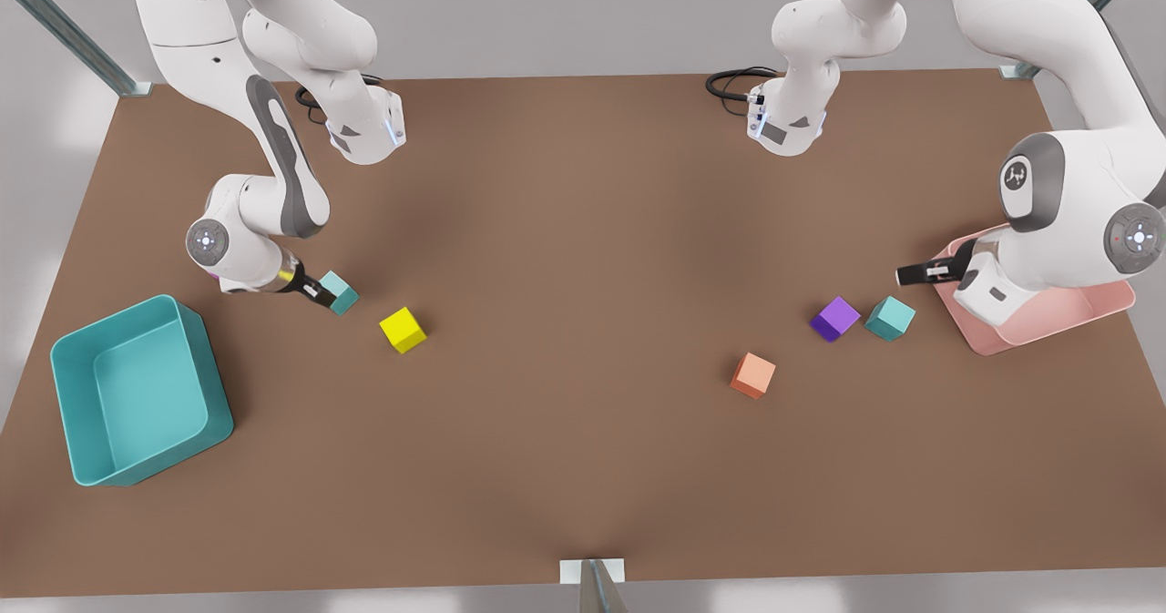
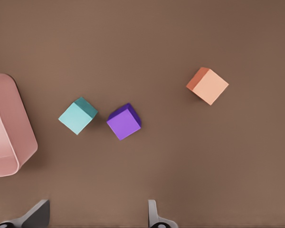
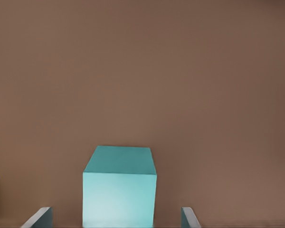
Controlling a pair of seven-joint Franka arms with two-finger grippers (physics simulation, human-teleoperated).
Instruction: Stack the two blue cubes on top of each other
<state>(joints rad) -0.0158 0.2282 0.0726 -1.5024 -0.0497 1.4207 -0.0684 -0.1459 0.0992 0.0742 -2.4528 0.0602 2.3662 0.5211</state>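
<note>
Right gripper (image 1: pixel 330 298) low over the table (image 1: pixel 583 467) at the front view's left, fingers spread with daylight on both sides of the near blue cube (image 1: pixel 340 291); nothing clamped yet. In the right wrist view, same cube (image 3: pixel 119 187) centred between the two fingertips (image 3: pixel 42 217), one face square to the camera, gaps roughly equal. Yellow cube (image 1: pixel 403 330) just beside, about four o'clock of it in the front view, apart.

Left gripper (image 1: pixel 911 275) at the front view's right, raised over the edge of the pink tray (image 1: pixel 1048 321), fingers wide apart, holding nothing; arm waiting. Second blue cube (image 1: pixel 890 318) near it, around seven o'clock of the fingertips. Purple cube (image 1: pixel 835 319) just beside that cube at nine o'clock, not touching. Orange cube (image 1: pixel 752 375) farther off. Teal bin (image 1: pixel 82 367) at the far left, not involved.

Judgement: grasp stage, stack not started. Cube already in line between the right fingers; gripper must still move further onto it before closing. Carry then runs across the table toward three o'clock.
</note>
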